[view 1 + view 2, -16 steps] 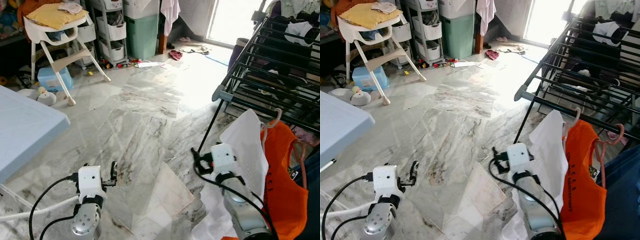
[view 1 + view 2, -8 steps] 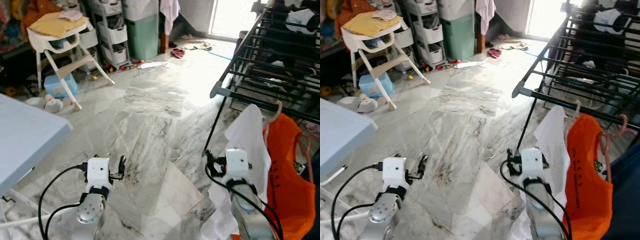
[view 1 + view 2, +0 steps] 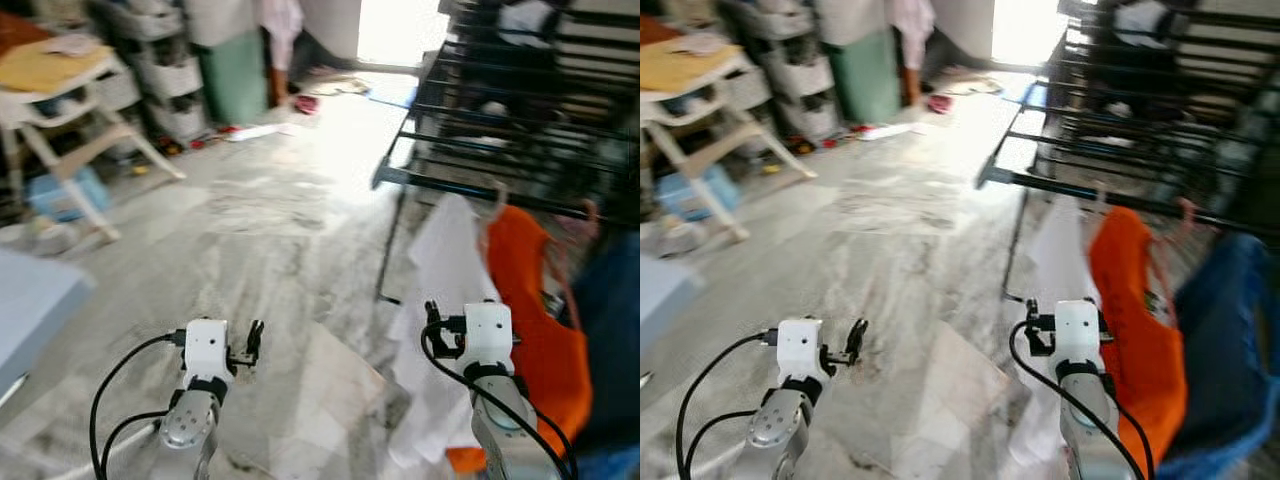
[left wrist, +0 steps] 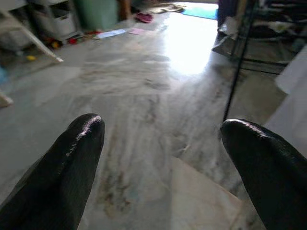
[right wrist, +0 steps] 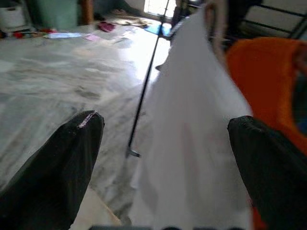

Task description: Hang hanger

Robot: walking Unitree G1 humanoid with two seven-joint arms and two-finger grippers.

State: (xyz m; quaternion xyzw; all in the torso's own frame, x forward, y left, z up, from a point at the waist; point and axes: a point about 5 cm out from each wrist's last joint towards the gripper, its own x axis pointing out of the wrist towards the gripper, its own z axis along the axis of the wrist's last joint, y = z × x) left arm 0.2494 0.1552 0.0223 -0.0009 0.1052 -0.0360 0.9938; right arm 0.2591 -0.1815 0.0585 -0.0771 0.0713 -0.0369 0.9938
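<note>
A black drying rack [image 3: 500, 110] stands at the right. From its front rail hang a white cloth [image 3: 445, 290], an orange shirt [image 3: 530, 290] and a blue garment [image 3: 1230, 340]; pale hanger hooks over the rail are blurred. My right gripper [image 3: 436, 335] is open, low in front of the white cloth [image 5: 192, 120], with the orange shirt [image 5: 261, 76] just beyond it. My left gripper [image 3: 248, 348] is open over the marble floor [image 4: 144, 96], holding nothing.
A white high chair [image 3: 60, 110] and drawer units [image 3: 170, 80] stand at the far left, with a green bin [image 3: 235, 75] beside them. A blue table corner [image 3: 30, 300] juts in at the near left. The rack's leg [image 3: 388, 250] meets the floor ahead.
The whole picture has shifted and blurred, so the camera has turned right toward the rack. Both arms have moved and turned, grippers still open.
</note>
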